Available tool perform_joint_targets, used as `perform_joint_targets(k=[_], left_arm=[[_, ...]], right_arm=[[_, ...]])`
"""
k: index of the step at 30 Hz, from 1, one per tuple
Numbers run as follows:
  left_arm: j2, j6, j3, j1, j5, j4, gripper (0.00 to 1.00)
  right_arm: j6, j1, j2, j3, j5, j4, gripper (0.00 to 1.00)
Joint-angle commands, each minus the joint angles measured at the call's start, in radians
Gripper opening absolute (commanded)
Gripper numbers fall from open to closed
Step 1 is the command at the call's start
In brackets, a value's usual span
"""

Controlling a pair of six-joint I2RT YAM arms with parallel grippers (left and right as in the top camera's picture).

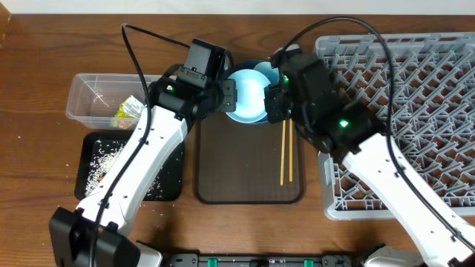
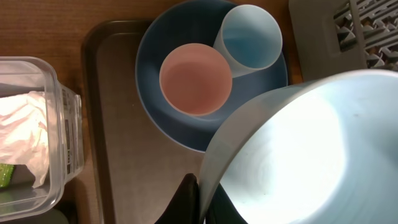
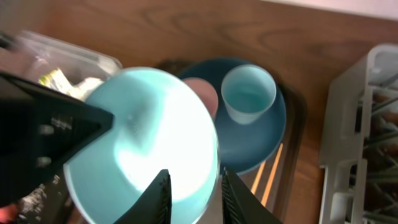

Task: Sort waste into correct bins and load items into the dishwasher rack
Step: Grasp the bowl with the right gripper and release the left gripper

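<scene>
Bowl changes hands above the wooden table (image 1: 37, 52). My left end effector (image 1: 227, 95) is clamped on the left rim of the round light-blue bowl (image 1: 249, 95) and holds it lifted over the rectangular brown serving tray (image 1: 245, 174). My right end effector (image 1: 277, 100) has its two fingers (image 3: 163, 194) parted astride the opposite rim, one inside the wall and one outside. I cannot tell whether either pad touches.

As I judge it, the handover goes well only if the left holds steady until the right has closed squarely and deep on the wall, not on the lip's very edge. The left should then open fully and back away toward the clear plastic rectangular tub (image 1: 85, 93) before the right swings off. The bowl hangs over part of the large dark-blue round plate (image 2: 163, 38), which carries the white-pink cup (image 2: 196, 78) and the light-blue cup (image 2: 249, 40), so a slip would likely land on them. The carry should pass over the pair of thin wooden chopsticks (image 1: 286, 152) to the large square grey plastic dishwasher rack (image 1: 415, 89).

My left arm reaches up from the lower left across the shallow black rectangular tray (image 1: 169, 185), wrist turned rightward. My right arm comes from the lower right over the rack's corner, wrist turned leftward to meet it.
</scene>
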Motion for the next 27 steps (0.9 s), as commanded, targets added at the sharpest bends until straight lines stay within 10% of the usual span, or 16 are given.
perform_joint_targets(k=[1, 27], left_arm=[[0.005, -0.001, 0.022, -0.001, 0.005, -0.002, 0.06], [0.005, -0.001, 0.022, -0.001, 0.006, -0.001, 0.06]], right_arm=[[0.009, 0.01, 0.051, 0.002, 0.025, 0.0, 0.21], [0.007, 0.01, 0.121, 0.002, 0.043, 0.018, 0.11]])
